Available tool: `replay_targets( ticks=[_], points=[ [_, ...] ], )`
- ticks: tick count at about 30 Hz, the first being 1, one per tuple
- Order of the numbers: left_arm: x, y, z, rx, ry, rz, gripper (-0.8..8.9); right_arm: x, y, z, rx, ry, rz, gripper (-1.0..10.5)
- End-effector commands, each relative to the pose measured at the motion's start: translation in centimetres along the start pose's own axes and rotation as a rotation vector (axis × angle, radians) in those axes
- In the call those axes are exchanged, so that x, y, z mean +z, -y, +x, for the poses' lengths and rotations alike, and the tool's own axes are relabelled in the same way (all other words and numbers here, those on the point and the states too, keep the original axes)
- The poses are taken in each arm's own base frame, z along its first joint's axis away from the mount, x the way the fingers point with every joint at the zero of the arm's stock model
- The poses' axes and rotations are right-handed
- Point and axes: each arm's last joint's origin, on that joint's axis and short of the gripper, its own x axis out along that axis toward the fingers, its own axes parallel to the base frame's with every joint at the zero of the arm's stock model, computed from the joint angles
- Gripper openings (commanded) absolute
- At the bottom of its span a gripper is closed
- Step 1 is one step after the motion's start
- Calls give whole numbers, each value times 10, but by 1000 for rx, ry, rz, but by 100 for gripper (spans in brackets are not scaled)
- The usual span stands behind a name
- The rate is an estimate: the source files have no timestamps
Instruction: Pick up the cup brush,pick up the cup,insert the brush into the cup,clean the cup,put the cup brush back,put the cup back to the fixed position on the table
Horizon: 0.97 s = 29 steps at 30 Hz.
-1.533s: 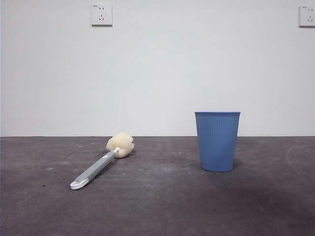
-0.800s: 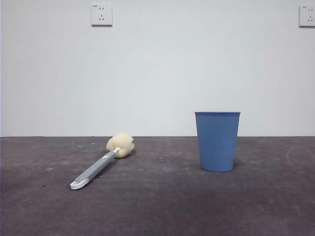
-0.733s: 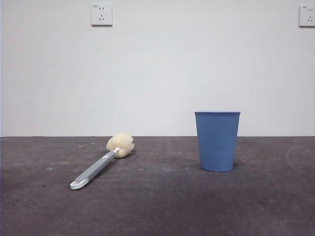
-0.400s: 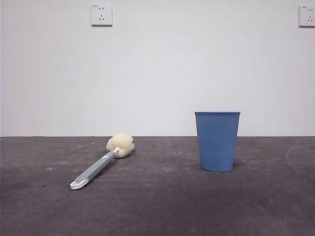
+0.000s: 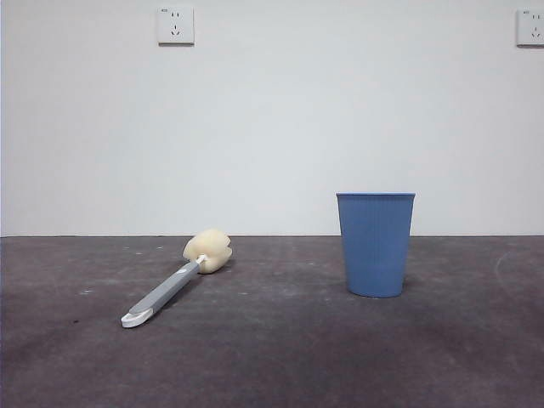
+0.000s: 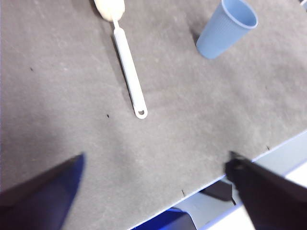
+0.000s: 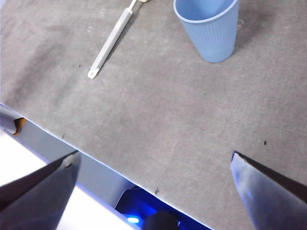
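in the front view we find no arm; the wrist views show the left gripper [image 6: 153, 165] and right gripper [image 7: 153, 160] spread wide, holding nothing, above the table [image 5: 280, 357] near its edge. the cup brush [image 5: 174, 283] lies flat, cream sponge head farthest. the ribbed blue cup [image 5: 375, 244] stands upright, well apart

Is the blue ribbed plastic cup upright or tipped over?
Upright: the blue ribbed plastic cup stands on its narrow base on the dark grey table, open mouth up.
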Motion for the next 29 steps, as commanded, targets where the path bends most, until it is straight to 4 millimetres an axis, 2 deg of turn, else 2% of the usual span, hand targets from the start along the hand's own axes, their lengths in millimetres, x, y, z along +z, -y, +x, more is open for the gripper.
replay_targets(
  ticks=[1, 7, 18, 24, 29],
  points=[
    [9, 0, 6, -15, 6, -19, 507, 1, -1, -1, 2, 8, 5, 630],
    [29, 4, 38, 12, -15, -10, 507, 1, -1, -1, 2, 8, 5, 630],
    [57, 33, 143, 239, -167, 99, 501, 1, -1, -1, 2, 8, 14, 630],
    [64, 35, 196, 308, -285, 96, 499, 1, -1, -1, 2, 7, 21, 629],
    [62, 30, 227, 361, -332, 84, 499, 1, -1, -1, 2, 7, 21, 629]
  ],
)
